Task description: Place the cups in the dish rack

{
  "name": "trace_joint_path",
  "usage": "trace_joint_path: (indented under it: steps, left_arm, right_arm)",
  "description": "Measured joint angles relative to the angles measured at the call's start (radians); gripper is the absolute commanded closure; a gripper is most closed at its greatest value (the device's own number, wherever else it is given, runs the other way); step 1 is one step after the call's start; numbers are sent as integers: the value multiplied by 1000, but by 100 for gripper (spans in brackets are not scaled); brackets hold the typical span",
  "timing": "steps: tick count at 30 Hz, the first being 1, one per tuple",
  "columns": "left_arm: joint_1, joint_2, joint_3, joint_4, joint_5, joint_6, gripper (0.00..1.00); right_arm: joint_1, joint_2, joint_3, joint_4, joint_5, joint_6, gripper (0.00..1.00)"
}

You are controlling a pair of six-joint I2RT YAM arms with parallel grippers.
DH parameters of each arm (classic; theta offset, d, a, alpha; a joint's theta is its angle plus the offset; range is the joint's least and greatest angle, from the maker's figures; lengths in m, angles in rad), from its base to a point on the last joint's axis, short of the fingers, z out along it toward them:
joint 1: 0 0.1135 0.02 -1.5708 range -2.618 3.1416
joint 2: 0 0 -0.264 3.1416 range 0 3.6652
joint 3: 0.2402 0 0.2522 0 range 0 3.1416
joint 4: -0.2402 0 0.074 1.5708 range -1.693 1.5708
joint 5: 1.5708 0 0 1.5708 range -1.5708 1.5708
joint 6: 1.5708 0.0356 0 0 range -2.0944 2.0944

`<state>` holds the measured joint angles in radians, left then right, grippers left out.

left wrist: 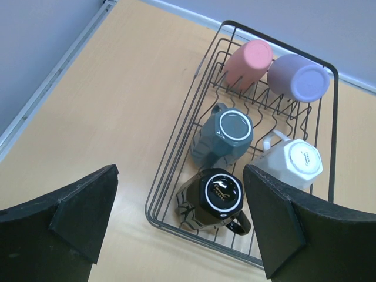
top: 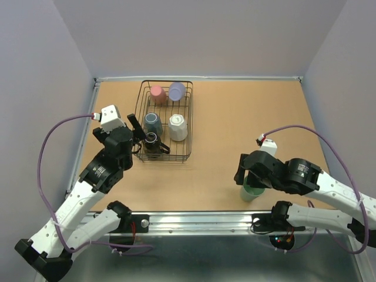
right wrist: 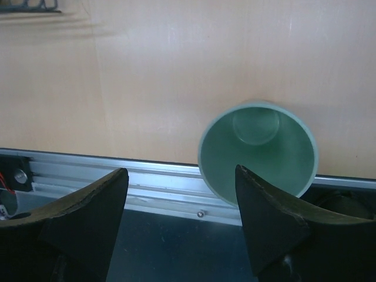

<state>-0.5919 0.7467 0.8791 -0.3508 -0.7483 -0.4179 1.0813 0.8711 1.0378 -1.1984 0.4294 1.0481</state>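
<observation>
The black wire dish rack point(top: 191, 117) stands at the back left of the table and holds several upside-down cups: pink point(top: 157, 94), lavender point(top: 177, 91), slate grey point(top: 153, 123), white point(top: 178, 127) and black point(top: 152, 143). My left gripper point(top: 136, 132) hangs open over the rack's near-left corner, above the black cup point(left wrist: 222, 197); nothing is between its fingers point(left wrist: 88, 205). A mint green cup point(top: 253, 192) stands upright at the table's front edge. My right gripper point(right wrist: 180, 173) is open just above it, with the mint cup point(right wrist: 258, 147) at its right finger, not between the two.
An aluminium rail point(top: 194, 220) runs along the table's front edge, right beside the mint cup; it also shows in the right wrist view as the rail point(right wrist: 147, 176). Grey walls close in the left, back and right. Purple cables loop from both arms.
</observation>
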Motion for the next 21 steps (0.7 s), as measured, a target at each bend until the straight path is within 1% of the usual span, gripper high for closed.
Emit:
trace_joint_path:
  steps: [4,7,11,13,14,17,18,20,21]
  left_arm:
    - [0,-5,-9,0,12,3,1]
    - [0,-6,-13,2,17,2,1]
    - [0,-6,-22,-2,21,3,1]
    - [0,-10,-22,-1,23,3,1]
    - [0,-12,-22,-1,23,3,1]
    - [0,-21,-23,-1,26,3,1]
    - [0,-25,-23,-1,27,2,1]
    - [0,-30,-23,-1,27,3,1]
    - [0,-33,-23,-1,29,2,1]
  right_arm:
    - [0,-5,-73,11,-31,9,23]
    - [0,21,-132,41,-55,11,24]
    - [0,35,-182,72,-66,12,30]
    - [0,35,-193,85,-68,13,35]
    - [0,38,-198,93,-67,14,41]
    - [0,64,-204,111,-68,13,50]
    - [0,73,-204,114,-66,12,54]
    - [0,98,-209,127,-64,9,61]
    - [0,110,-213,131,-63,5,69]
